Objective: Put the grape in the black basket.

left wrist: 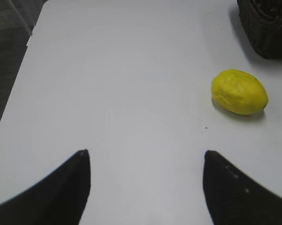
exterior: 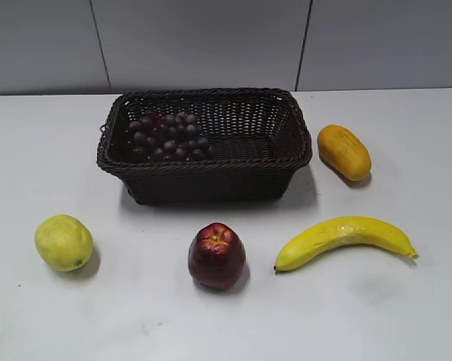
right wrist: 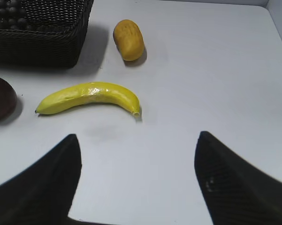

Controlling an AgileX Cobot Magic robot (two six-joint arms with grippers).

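Your left gripper hangs over bare bench with its fingers spread wide and nothing between them; your right gripper is likewise spread apart and holding nothing. Neither shows in the exterior view.

The grape lies inside the basket, in its left half toward the back wall, well apart from both grippers. From your right wrist you see only a few of its dark berries at the top left corner, behind the basket's woven wall. From your left wrist just a corner of the basket shows at the top right; whether the dark shapes inside it are the grape you cannot tell.

Around the basket on the bench: a yellow-green fruit sits to its front left, and it is the thing nearest your left gripper. A dark red apple stands in front of the basket, near the middle. A banana lies to the front right, between your right gripper and the basket in the right wrist view. An orange-yellow fruit rests just right of the basket.
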